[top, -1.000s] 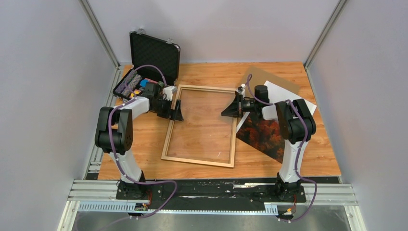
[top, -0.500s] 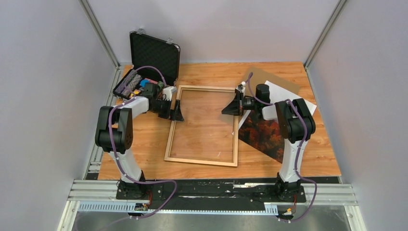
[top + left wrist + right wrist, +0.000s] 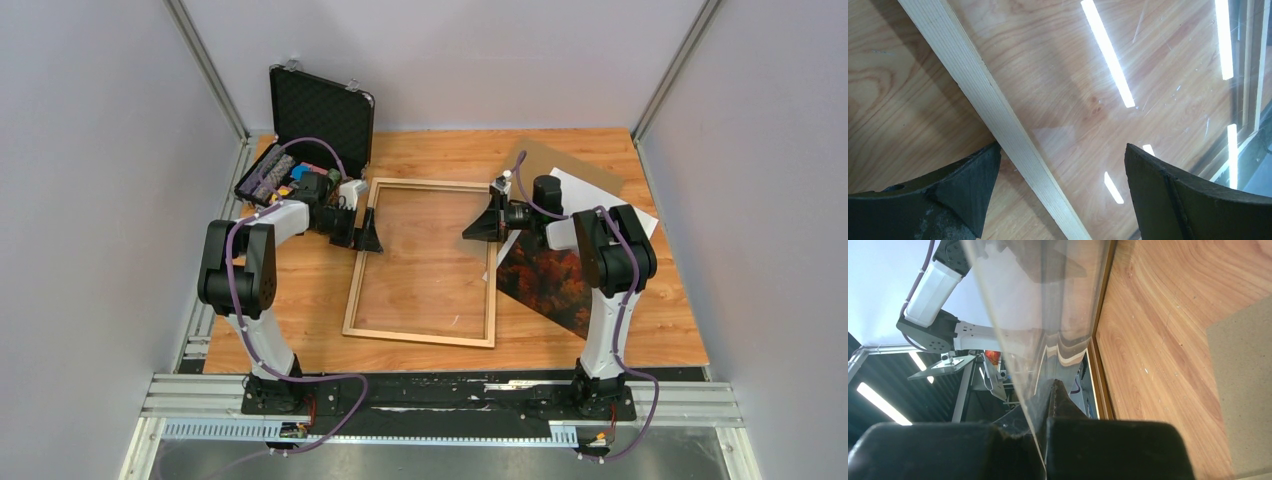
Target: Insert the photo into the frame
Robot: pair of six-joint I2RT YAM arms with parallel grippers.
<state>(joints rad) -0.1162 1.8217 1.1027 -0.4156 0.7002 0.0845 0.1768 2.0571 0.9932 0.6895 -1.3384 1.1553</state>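
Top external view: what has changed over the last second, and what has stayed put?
The near end of the frame has swung slightly to the right, and the right gripper, shut on the clear sheet, has hardly moved. Nothing was taken hold of or let go. The left gripper stays open astride the frame's left rail; the photo lies where it was.
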